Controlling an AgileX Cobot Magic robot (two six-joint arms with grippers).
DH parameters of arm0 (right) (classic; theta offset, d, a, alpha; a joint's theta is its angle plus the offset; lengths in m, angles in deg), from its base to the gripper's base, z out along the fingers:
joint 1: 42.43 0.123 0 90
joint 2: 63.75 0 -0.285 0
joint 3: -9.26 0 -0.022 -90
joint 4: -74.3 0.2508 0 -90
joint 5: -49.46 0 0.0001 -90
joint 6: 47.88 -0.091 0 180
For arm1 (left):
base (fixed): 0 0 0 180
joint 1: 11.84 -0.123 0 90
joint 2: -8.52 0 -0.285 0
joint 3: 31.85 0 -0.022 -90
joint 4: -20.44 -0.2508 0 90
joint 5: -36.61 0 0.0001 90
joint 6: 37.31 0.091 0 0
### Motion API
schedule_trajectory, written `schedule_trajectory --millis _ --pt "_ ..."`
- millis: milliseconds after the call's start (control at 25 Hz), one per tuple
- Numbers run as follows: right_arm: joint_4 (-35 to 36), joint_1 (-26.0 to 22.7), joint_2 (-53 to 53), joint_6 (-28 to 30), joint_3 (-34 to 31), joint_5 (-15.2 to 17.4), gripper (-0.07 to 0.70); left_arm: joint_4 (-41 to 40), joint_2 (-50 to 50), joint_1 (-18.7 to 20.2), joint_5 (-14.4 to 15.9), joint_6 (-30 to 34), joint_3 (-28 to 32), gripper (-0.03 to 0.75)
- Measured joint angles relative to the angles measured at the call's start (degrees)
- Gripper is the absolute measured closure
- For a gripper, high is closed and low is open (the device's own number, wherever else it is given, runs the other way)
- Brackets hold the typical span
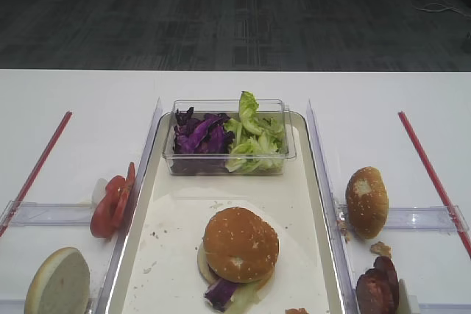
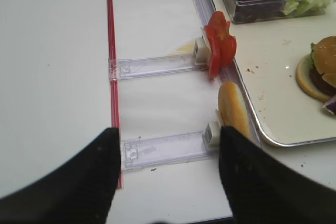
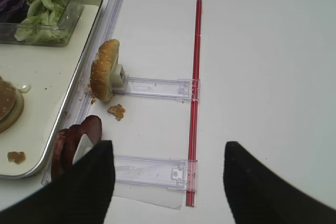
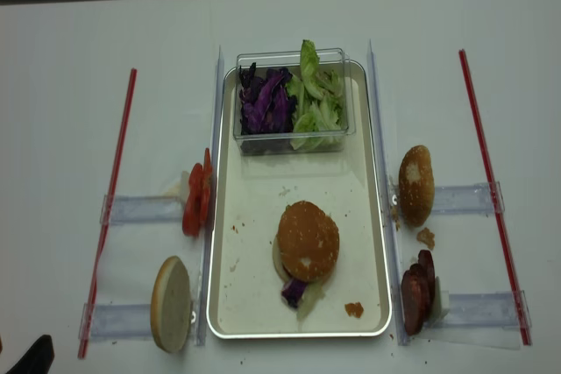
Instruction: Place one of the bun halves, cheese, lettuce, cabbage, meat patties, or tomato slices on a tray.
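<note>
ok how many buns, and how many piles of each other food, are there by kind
sesame bun tops: 2 (one on the assembled burger, one standing to the right of the tray)
pale cut-face bun half: 1
tomato slice stack: 1
meat patty stack: 1
purple cabbage pile: 1
lettuce pile: 1
total: 7

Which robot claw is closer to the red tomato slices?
Left. The left claw hangs open high up and well back from the tomato slices on its own side; the right claw is across the tray, by the meat patties.
</note>
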Motion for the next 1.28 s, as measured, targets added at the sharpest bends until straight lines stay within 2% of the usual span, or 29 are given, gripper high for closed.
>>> schedule_trajectory --millis 1280 --pt "0.00 0.00 0.00 -0.31 0.00 0.00 0.162 0.00 0.00 0.00 0.00 0.00 0.00 0.320"
